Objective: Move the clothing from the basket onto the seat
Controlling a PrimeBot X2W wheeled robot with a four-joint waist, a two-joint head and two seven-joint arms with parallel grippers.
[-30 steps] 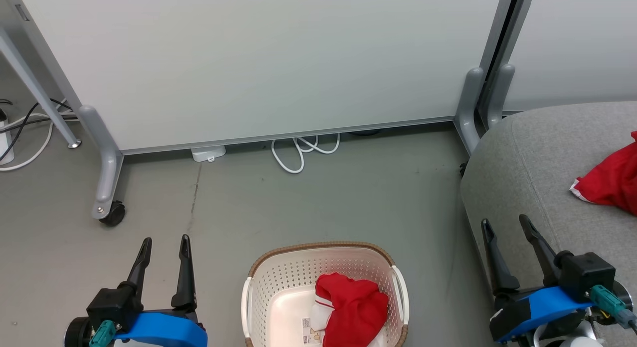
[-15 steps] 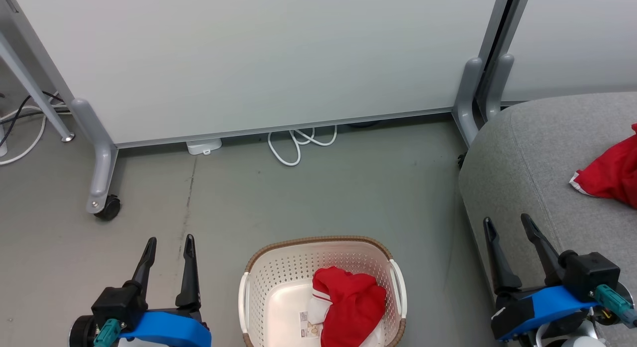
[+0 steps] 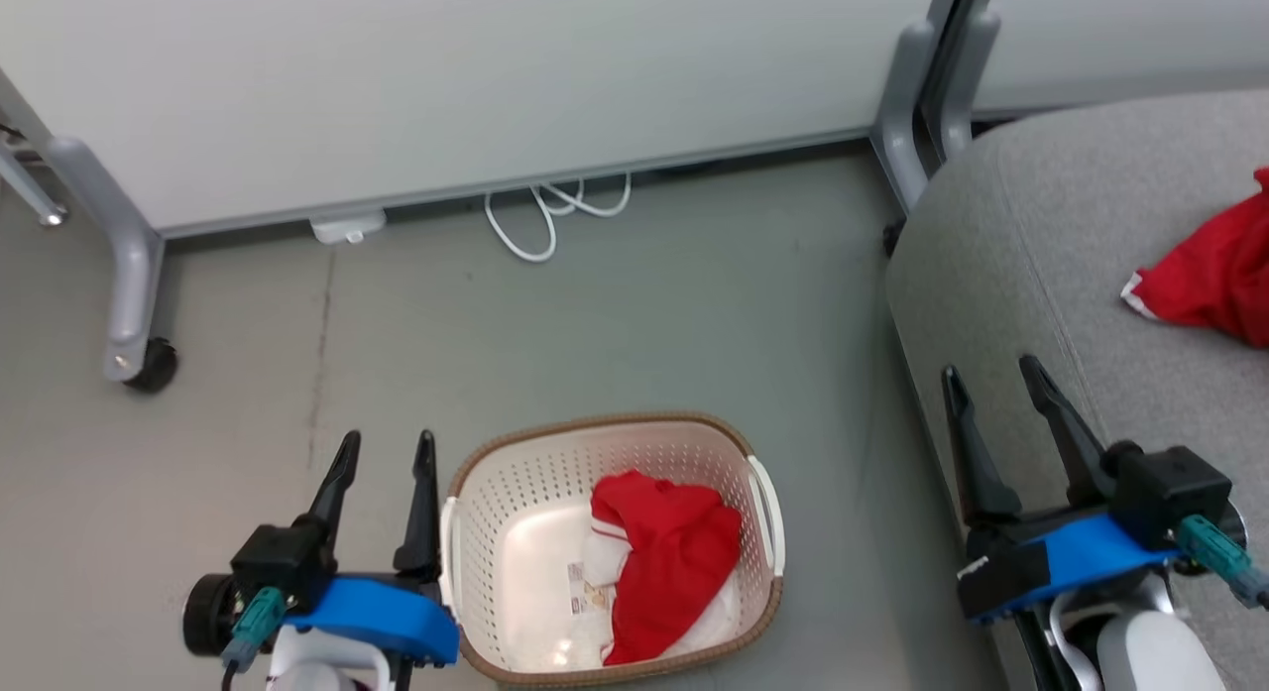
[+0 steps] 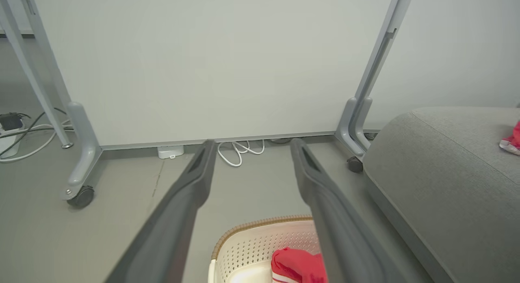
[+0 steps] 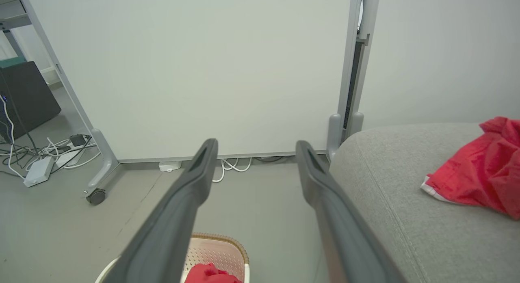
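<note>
The left fingers (image 3: 420,493) stood wide open and held nothing, just beside the basket (image 3: 595,420) on the floor (image 3: 644,304). The right fingers (image 3: 1061,418) were also wide open and empty, near the edge of the seat (image 3: 991,235). One red garment (image 3: 664,562) lay in the basket. The other garment (image 3: 1205,275) lay on the seat.

The floor (image 3: 644,304) was grey and smooth, with a thin dark crack (image 3: 319,354) on the left. At the far side stood a pale partition panel (image 3: 446,76); its left grey leg (image 3: 124,265) had a black wheel (image 3: 154,366). Under the panel lay a coiled white cable (image 3: 540,215) and a small white box (image 3: 347,228).
</note>
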